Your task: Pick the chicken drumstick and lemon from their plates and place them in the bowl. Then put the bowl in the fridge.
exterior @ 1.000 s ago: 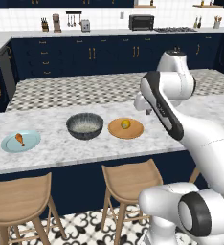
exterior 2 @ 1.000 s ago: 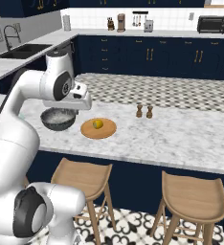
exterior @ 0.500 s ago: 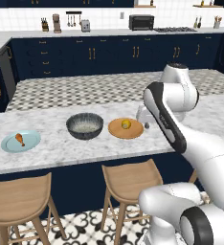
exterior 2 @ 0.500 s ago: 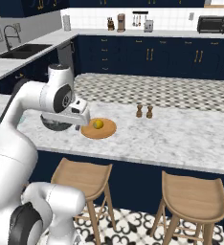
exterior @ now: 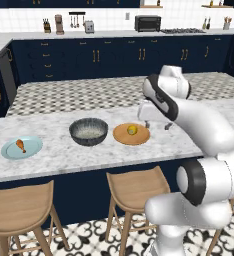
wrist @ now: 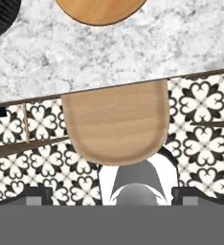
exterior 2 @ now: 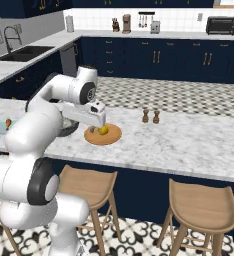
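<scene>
Claw (exterior 2: pixel 95 121) hangs well short of orange-tan plate (exterior: pixel 131 134); opening not discernible, nothing seen held. Lemon (exterior: pixel 132 130) at plate centre, roughly straight ahead of and well beyond claw, round, no long axis. Judged next: shift toward it, then descend.

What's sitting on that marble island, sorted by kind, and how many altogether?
Plates: 2, pale blue and wooden
Bowls: 1, dark grey
Food: 2, drumstick and lemon
Shakers: 2
Total: 7
</scene>
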Available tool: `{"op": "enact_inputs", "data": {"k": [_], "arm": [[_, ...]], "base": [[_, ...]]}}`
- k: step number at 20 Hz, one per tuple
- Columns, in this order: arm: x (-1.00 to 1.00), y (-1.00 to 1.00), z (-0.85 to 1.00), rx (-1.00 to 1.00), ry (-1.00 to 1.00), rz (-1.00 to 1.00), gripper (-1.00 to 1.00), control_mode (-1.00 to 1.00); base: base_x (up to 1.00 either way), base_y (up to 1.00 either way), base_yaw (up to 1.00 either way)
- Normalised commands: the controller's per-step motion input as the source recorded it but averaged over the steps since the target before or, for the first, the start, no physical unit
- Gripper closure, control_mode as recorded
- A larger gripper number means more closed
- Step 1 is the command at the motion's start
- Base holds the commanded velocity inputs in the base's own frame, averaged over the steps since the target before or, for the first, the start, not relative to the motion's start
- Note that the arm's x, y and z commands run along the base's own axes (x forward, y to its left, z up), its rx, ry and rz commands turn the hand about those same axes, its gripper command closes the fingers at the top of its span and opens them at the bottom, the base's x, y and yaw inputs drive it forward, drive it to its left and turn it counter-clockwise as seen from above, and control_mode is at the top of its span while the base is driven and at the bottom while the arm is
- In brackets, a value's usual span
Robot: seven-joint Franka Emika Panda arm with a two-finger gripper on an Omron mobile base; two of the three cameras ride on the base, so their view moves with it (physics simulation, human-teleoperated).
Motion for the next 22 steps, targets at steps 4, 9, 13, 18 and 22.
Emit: {"op": "enact_inputs", "data": {"k": [4, 9, 13, 18, 22], "arm": [[0.78, 0.02, -0.45, 0.00, 0.20, -0.18, -1.00, -1.00], [0.69, 0.00, -0.32, 0.00, 0.19, -0.02, -1.00, -1.00], [0.62, 0.00, -0.29, 0.00, 0.05, 0.00, -1.00, -1.00], [0.63, 0.00, -0.35, 0.00, 0.02, 0.00, -1.00, -1.00], [0.44, 0.00, -0.40, 0.00, -0.03, 0.00, -1.00, -1.00]], "base": [[0.00, 0.00, 0.00], [0.00, 0.00, 0.00], [0.00, 0.00, 0.00], [0.00, 0.00, 0.00], [0.00, 0.00, 0.00]]}}
